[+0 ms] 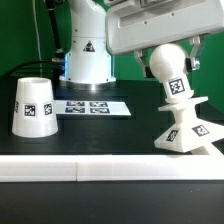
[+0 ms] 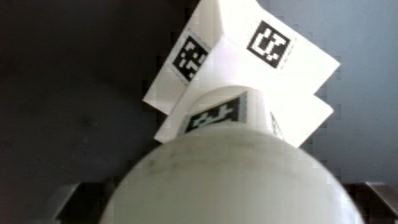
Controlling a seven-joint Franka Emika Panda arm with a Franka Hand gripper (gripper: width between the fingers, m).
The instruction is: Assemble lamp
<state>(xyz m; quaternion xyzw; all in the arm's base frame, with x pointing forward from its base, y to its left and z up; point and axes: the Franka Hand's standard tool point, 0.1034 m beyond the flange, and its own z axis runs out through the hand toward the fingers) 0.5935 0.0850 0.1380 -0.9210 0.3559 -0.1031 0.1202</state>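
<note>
1. the lamp is, as i judge it, in the middle of the assembly. the bulb (image 1: 172, 76) stands with its neck on top of the base (image 1: 190, 133), at the exterior view's right, but it leans a little to one side, so i think it is not seated fully.
2. the gripper (image 1: 166, 56) is over the bulb with one finger on each side of the ball. the jaws are fairly wide open and seem to hold the bulb, though the contact itself is hard to see.
3. in the wrist view the round bulb (image 2: 222, 178) fills the near part of the picture and the base (image 2: 253, 58) is just behind it, touching the neck.
4. the shade (image 1: 33, 105) stands alone on the table (image 1: 120, 138), wide end down, at the exterior view's left and well apart from the base. it is not mounted.
5. what is left, in my judgement: to seat the bulb straight, to let it go, then to bring the shade over the bulb.
6. the count: one base, one bulb, one shade and one gripper.
7. other things: one marker board (image 1: 95, 106) lies flat between the shade and the base, and one long white rail (image 1: 100, 172) lies along the front of the table.
</note>
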